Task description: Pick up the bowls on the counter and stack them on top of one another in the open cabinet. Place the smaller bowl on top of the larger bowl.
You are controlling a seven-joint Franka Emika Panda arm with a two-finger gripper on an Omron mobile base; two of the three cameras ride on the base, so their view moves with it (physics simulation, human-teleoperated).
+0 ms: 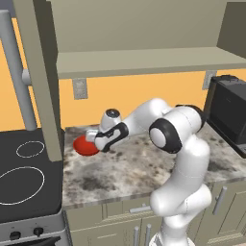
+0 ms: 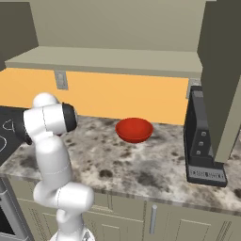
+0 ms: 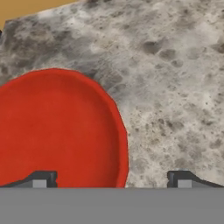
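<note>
A red bowl (image 1: pixel 82 146) sits on the speckled counter (image 1: pixel 120 170) at its left end, beside the stove. My gripper (image 1: pixel 93 140) hangs just over its right side, open. In the hand view this bowl (image 3: pixel 57 131) lies to the left, its right rim between my two spread fingertips (image 3: pixel 40 179), with the gripper (image 3: pixel 111 181) holding nothing. A second red bowl (image 2: pixel 134 129) stands mid-counter (image 2: pixel 141 164) near the back wall. Which bowl is the larger I cannot tell. The open cabinet (image 1: pixel 144 62) has a bare shelf (image 2: pixel 108 59) above the counter.
A black stovetop (image 1: pixel 24 178) with white rings lies left of the counter. The cabinet's open door (image 1: pixel 43 77) hangs down beside the left bowl. A black appliance (image 2: pixel 200 136) stands at the counter's right end. Drawers with metal handles run below.
</note>
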